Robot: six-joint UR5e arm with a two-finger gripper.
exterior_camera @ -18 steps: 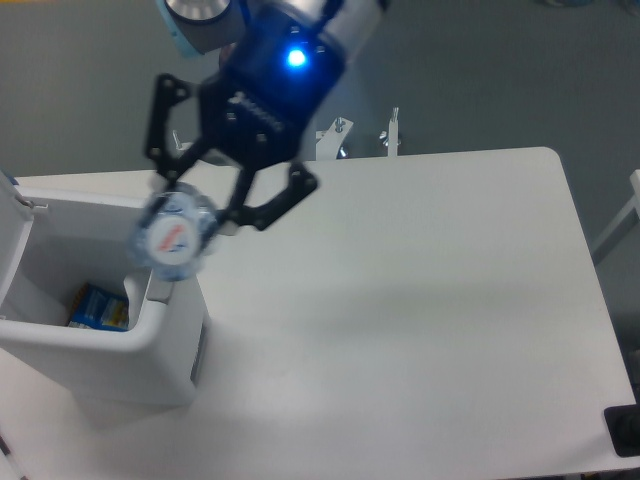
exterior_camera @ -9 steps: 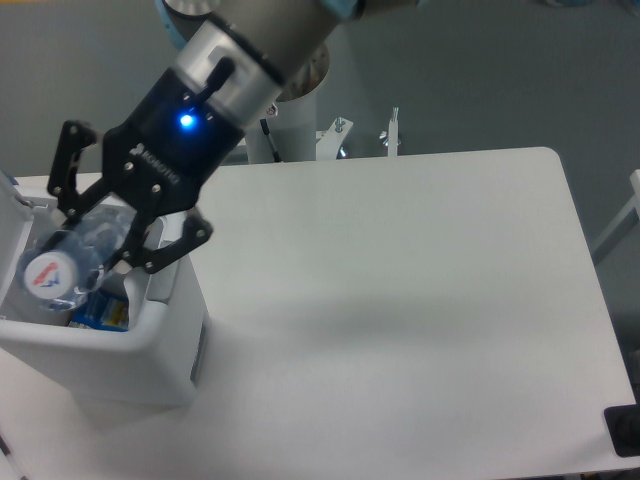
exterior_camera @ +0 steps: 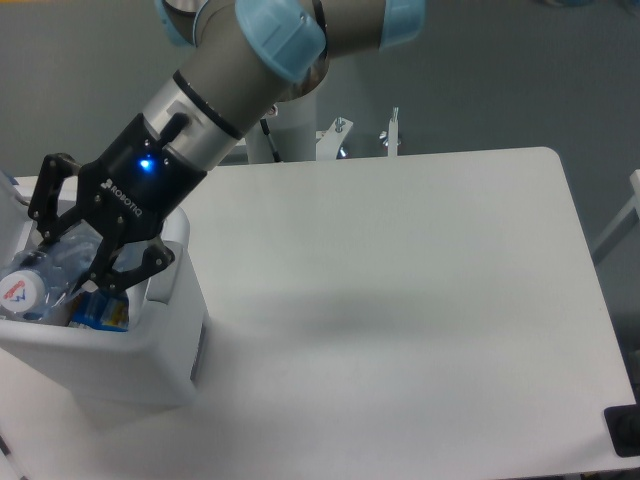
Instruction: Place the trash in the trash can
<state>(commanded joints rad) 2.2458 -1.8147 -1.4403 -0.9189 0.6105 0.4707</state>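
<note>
- Gripper [exterior_camera: 62, 262] sits low over the mouth of the trash can [exterior_camera: 150, 355], its black fingers [exterior_camera: 47, 200] clamped around the crushed bottle [exterior_camera: 50, 275]; the jaws stand only as far apart as the bottle's body lets them.
- Bottle is transparent and bluish, lying tilted between the fingers with its white cap [exterior_camera: 18, 292] pointing toward the left edge of the frame; the cap carries a small red-and-blue mark.
- Bottle is inside the outline of the bin's opening, at about rim level. Whether it touches anything below cannot be told.
- Under the bottle, inside the bin, a blue-and-yellow printed item [exterior_camera: 100, 312] shows against the near wall. The crumpled wrapper cannot be made out as a separate thing.
- A small blue light [exterior_camera: 148, 165] glows on the gripper's black body, next to white lettering.
- Behind the gripper the arm [exterior_camera: 250, 70] rises to the upper right, grey metal with pale blue joint caps.
- The trash can is white with rounded corners and stands on the left end of the table [exterior_camera: 420, 300], its near wall facing the camera; part of its lid [exterior_camera: 8, 190] shows at the far left edge.
- The table is white with a rounded far-right corner. Behind its far edge, near the arm's base, stand a few small metal fittings [exterior_camera: 390, 135].
- A dark object [exterior_camera: 625, 432] pokes in at the lower right corner.
</note>
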